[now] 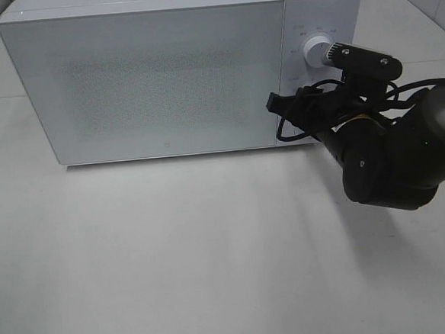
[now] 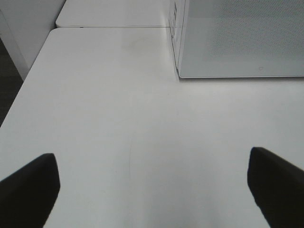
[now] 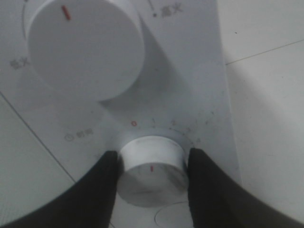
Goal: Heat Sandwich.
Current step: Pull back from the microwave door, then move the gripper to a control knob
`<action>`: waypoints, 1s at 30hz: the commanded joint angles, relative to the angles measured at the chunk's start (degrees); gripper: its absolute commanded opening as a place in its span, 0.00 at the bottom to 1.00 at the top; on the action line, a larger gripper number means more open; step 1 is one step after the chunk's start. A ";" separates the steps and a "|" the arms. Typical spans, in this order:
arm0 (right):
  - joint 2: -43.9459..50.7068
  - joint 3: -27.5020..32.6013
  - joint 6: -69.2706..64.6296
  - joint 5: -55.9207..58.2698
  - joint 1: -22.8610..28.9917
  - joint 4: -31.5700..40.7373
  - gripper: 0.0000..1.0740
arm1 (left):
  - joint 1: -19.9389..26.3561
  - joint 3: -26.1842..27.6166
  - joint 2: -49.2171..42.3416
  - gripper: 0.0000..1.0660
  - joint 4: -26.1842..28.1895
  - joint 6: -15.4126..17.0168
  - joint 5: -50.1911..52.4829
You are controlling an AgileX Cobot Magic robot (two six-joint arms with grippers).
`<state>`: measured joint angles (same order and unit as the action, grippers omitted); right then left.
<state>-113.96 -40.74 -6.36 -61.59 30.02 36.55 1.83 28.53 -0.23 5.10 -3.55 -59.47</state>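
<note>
We are looking down on a white microwave (image 1: 155, 72) that is sitting at the back of a white table (image 1: 175, 254), with its frosted, dotted door (image 1: 148, 80) closed flat against the body. The control panel (image 1: 304, 24) is running down the side nearest the right arm (image 1: 390, 155), which is reaching in from that side and covering the lower part of the panel in the high view. The upper knob (image 1: 317, 51) is showing just above the arm.

In the right wrist view we are seeing the right gripper (image 3: 152, 164) half closed around the lower knob (image 3: 152, 180). Its two dark fingers (image 3: 102, 190) are pressing one on each side of the knob's rim, so it is gripping the knob. A small red mark on the knob's face is pointing toward the low end of the printed scale, close to the 0 and 1. The upper knob (image 3: 83, 47) is standing free beside it, with its own red mark.

The left gripper (image 2: 152, 190) is hanging over bare table near the microwave's other front corner (image 2: 180, 73). Its fingers (image 2: 28, 190) are spread as wide as they go and are holding nothing.

We cannot tell where the sandwich is: no view is showing it, and the door is hiding the inside.
</note>
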 commanded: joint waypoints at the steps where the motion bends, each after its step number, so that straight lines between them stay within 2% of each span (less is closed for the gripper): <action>1: 0.69 -0.69 -5.56 -5.33 -0.06 -0.34 0.10 | 0.17 -0.17 -1.60 0.95 0.17 0.06 0.11; 10: 0.69 -0.69 -29.97 -6.42 -0.06 -2.06 0.11 | 0.17 -0.17 -1.60 0.95 0.17 0.06 0.11; 17: 0.69 -0.69 -39.25 -6.47 -0.06 -2.23 0.11 | 0.17 -0.17 -1.60 0.95 0.17 0.06 0.11; 20: 0.69 -0.69 -48.53 -6.47 -0.06 -2.29 0.11 | 0.17 -0.17 -1.60 0.95 0.17 0.06 0.11; 30: 0.69 -0.69 -66.06 -6.76 -0.06 -1.66 0.11 | 0.17 -0.17 -1.60 0.95 0.17 0.06 0.11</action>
<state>-114.19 -40.39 -66.41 -62.62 30.02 36.44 1.83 28.53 -0.23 5.10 -3.55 -59.47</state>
